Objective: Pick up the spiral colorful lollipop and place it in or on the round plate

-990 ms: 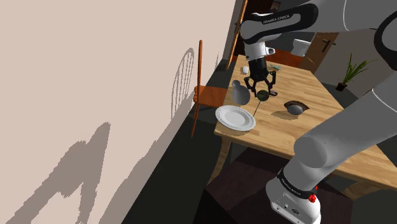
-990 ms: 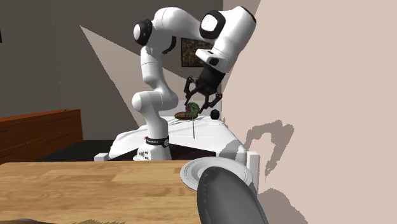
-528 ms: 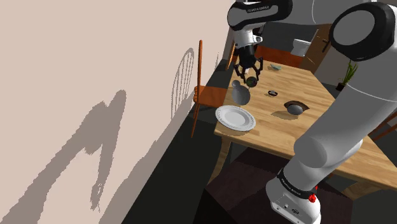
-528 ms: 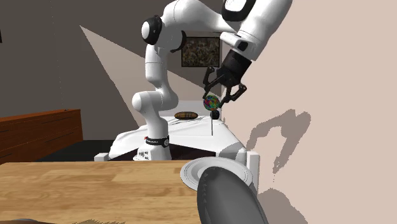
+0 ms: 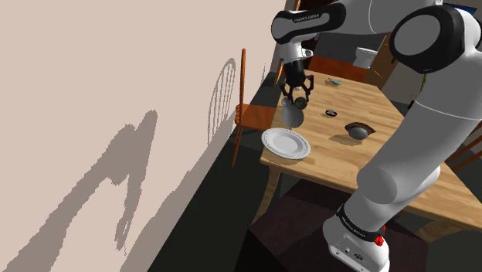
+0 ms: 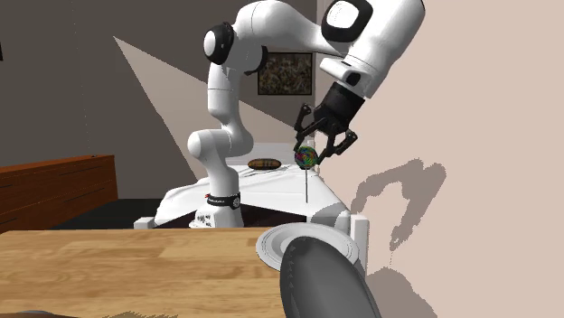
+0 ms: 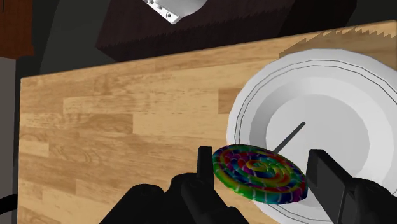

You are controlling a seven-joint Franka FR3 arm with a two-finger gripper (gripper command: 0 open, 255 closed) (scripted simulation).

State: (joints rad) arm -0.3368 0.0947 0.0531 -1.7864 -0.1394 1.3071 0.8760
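The spiral lollipop (image 7: 253, 167), a disc of rainbow bands on a thin dark stick (image 7: 290, 136), is clasped between the black fingers (image 7: 204, 167) of my gripper (image 7: 262, 181), which is shut on it. It hangs in the air above the near rim of the round white plate (image 7: 249, 95), its stick pointing down over the plate's middle. In the second exterior view the gripper (image 6: 318, 146) holds the lollipop (image 6: 306, 158) high above the table, with the plate (image 6: 298, 246) nearer the camera. From the shoulder view the gripper (image 5: 296, 90) is above and beyond the plate (image 5: 286, 144).
A grey rounded vessel (image 5: 293, 116) stands just behind the plate. A dark bowl (image 5: 357, 131) and a small dark disc (image 5: 330, 113) lie further along the wooden table (image 5: 371, 166). A wooden chair (image 5: 243, 108) stands by the beige wall.
The gripper has carried the lollipop up and towards the shoulder view's left, away from the dark bowl and nearer the wall; in the second exterior view it moved right. The grip has stayed shut.
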